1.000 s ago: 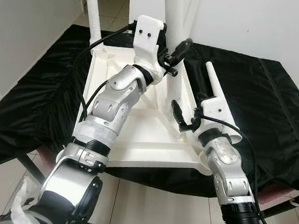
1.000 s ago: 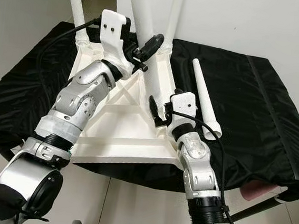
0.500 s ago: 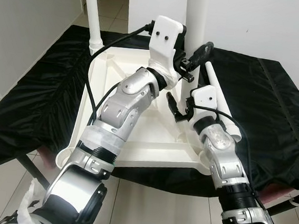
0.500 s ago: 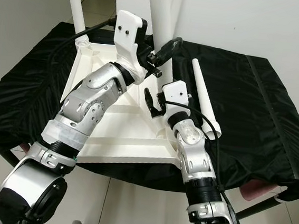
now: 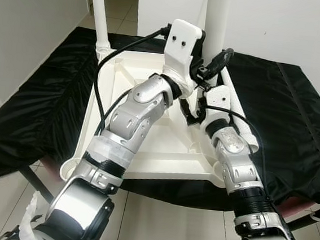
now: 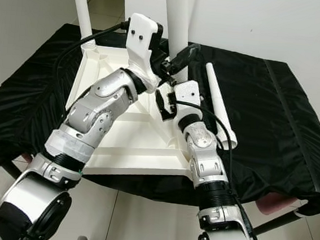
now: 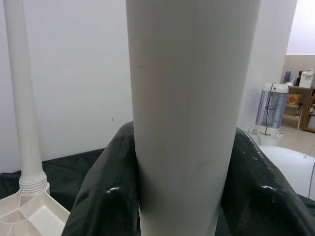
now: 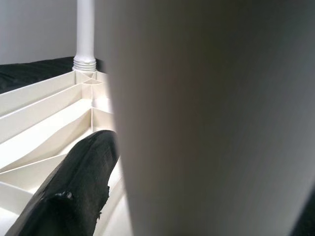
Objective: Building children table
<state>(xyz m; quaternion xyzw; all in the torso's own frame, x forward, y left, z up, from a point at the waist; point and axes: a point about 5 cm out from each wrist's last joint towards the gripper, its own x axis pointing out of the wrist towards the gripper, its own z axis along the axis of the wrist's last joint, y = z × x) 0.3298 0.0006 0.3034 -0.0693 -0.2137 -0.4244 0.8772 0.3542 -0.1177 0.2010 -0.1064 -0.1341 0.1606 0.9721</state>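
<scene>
The white children's table top lies upside down on a black cloth. One white leg stands screwed into its far left corner. My left gripper is shut on a second white leg and holds it upright over the near right corner; the left wrist view has this leg squeezed between both black fingers. My right gripper is open lower on the same leg, one finger beside it. A third leg lies loose on the cloth to the right.
The black cloth covers a low stand whose front edge runs just past the table top. White walls stand close behind and to the left. Tiled floor lies below the near edge, around my arms.
My left gripper has carried the upright leg to the right, toward the near right corner. My right gripper has risen and closed in until the leg stands between its fingers.
</scene>
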